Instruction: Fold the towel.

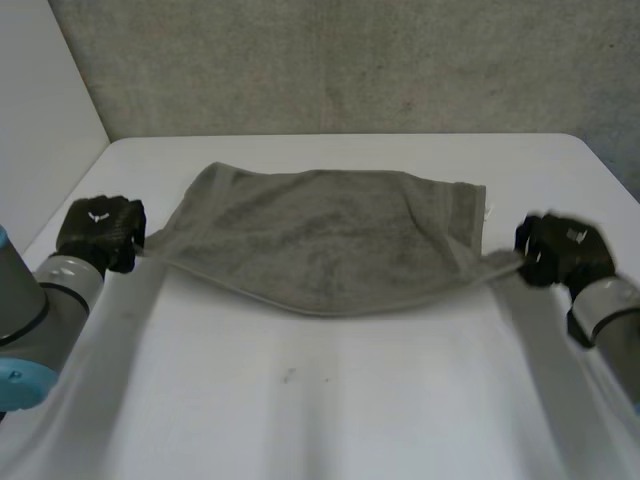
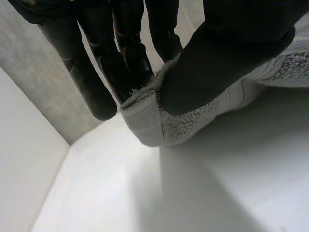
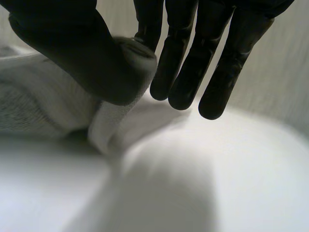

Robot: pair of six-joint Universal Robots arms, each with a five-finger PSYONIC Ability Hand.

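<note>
Evidently stretched out ready for a fold: grey towel (image 1: 325, 240) raised by its two near corners, near edge sagging in the middle, far edge seemingly down on the white worktop (image 1: 330, 400). Left corner pinched between thumb and fingers of the left robot hand (image 1: 100, 232); right corner clamped likewise by the right robot hand (image 1: 560, 250) (thumb pressed onto the hem in each wrist view). Kept well apart, probably to hold the cloth flat and let the near edge travel over to the far edge without bunching.
</note>
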